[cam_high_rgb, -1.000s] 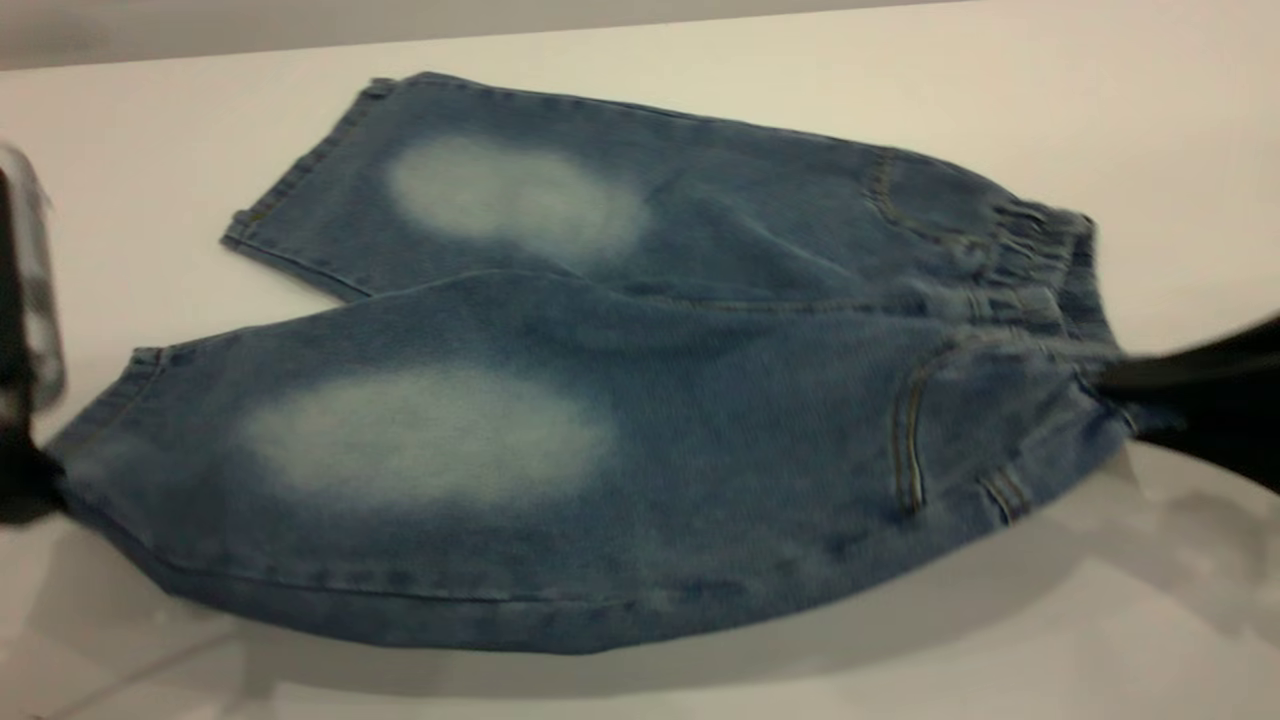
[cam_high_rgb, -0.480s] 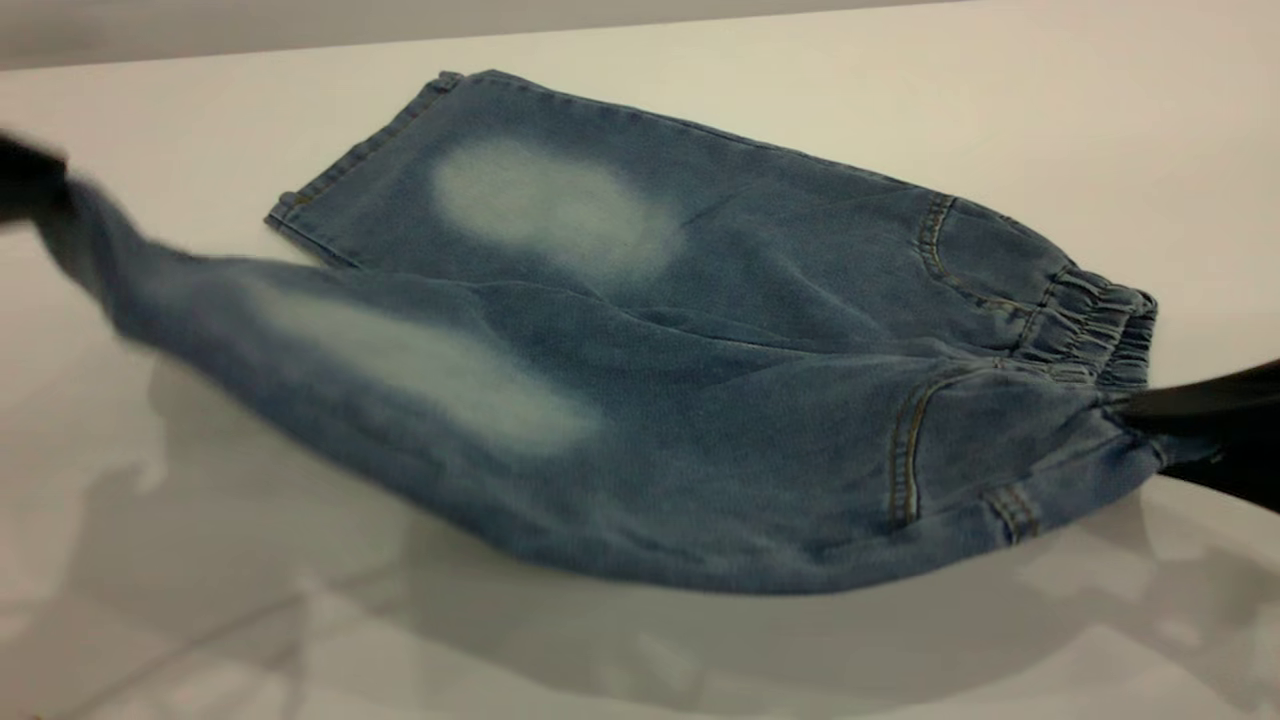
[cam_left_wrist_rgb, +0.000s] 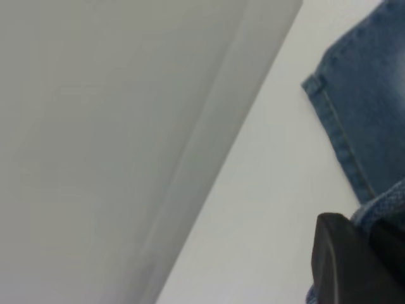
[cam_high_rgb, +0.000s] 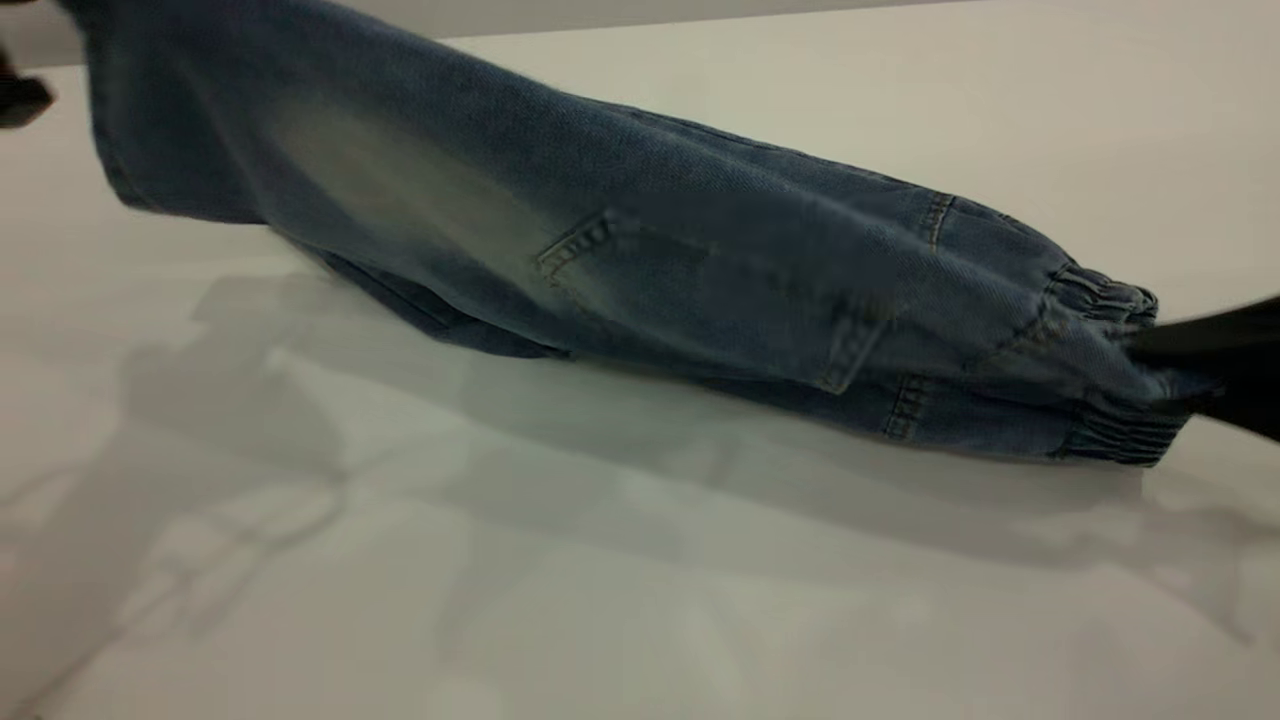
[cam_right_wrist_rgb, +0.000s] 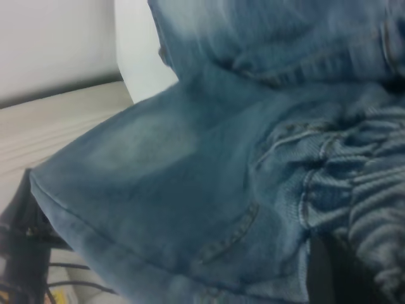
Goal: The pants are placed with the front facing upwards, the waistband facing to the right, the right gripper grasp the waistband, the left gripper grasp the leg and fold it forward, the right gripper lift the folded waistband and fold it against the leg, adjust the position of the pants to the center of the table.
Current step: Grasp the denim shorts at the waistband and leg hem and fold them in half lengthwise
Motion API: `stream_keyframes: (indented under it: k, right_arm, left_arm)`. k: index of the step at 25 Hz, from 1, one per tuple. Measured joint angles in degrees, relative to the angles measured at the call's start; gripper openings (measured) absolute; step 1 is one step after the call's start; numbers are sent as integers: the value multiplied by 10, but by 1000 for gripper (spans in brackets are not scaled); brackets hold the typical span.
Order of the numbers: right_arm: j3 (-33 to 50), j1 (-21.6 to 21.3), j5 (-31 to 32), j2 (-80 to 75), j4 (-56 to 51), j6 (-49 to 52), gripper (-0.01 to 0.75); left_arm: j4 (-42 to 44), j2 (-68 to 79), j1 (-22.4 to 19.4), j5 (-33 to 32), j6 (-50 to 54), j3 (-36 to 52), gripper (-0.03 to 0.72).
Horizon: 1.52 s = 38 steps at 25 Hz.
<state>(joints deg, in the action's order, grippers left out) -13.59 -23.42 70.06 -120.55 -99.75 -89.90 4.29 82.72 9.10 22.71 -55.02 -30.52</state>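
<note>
2 grippers are on the denim at once, 1 at each end. The right gripper (cam_high_rgb: 1200, 385) is at the exterior view's right edge, its fingers clamped on the waistband (cam_high_rgb: 1110, 300), which sits bunched and gathered just above the desk (cam_high_rgb: 640, 580). The left gripper (cam_left_wrist_rgb: 354, 266) is up at the top left corner of that view, mostly out of shot; its wrist view shows denim pinched between its black fingers, so it is closed on a leg hem. The pants (cam_high_rgb: 620, 260) are stretched between the 2, the near leg raised high on the left and sloping down toward the waistband on the right, its pale knee patch (cam_high_rgb: 400, 190) turned toward the camera. A back patch pocket (cam_high_rgb: 700, 280) shows on the lifted side. Below it, the other leg lies flat on the desk, its hem (cam_left_wrist_rgb: 335, 133) in the left wrist view. A broad shadow falls on the desk under the raised cloth. From the right wrist, the lifted leg fills the view, ruched elastic close by
</note>
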Motion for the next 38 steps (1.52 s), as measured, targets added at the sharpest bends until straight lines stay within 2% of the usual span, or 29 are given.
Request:
stream_keyframes:
  k: [12,19,33,38]
  right_arm:
    - [-138,0,0,-1,0,0,37]
    - [-196,1,0,-1,0,0,37]
    - [-212,6,-34,-1,-2,14,41]
    - [-212,6,-34,-1,-2,15,104]
  left_arm:
    - [-1,218,1,53,1,-161,59]
    - [2,306,1,49,2,-234,59]
    - [4,361,2,50,3,-239,59]
    - [4,361,2,51,3,-239,59]
